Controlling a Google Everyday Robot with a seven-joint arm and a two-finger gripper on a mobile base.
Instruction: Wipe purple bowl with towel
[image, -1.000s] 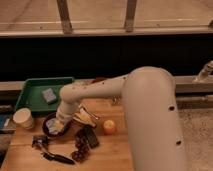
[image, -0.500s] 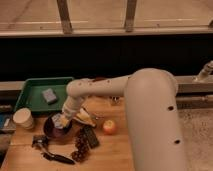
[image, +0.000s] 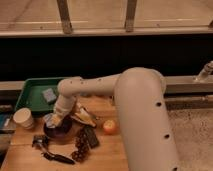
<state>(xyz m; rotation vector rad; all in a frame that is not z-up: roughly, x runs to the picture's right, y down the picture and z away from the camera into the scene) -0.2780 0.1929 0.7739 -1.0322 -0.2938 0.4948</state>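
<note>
**Arm reaches into bowl on a crowded table**

A pale cup (image: 23, 118) stands at the far left edge of the wooden table (image: 107, 152), just below the corner of a green tray (image: 31, 101). The tray sits at the table's back left and holds a small grey-blue sponge (image: 49, 94).

To the right of the cup lies the purple bowl (image: 59, 133), near the table's left front. The gripper (image: 54, 120) is lowered onto the bowl's left rim, and a light blue-white towel (image: 50, 119) shows at its tip, against the bowl's inside. The pincer is shut, most likely clamped on the cloth.

In front of the bowl, a dark-handled tool (image: 52, 154) lies flat near the table's front edge. Just right of the bowl are a bunch of dark grapes and a flat black object (image: 91, 136), side by side. Behind them a banana (image: 82, 116), browned, lies on the table. An apple (image: 109, 126), orange-yellow, sits further right, apart from the rest.

The robot's white arm (image: 142, 107) fills the right half of the view, bending from its thick shoulder leftward across the table to the bowl. Behind the table run a dark wall and a pale ledge (image: 105, 31).
</note>
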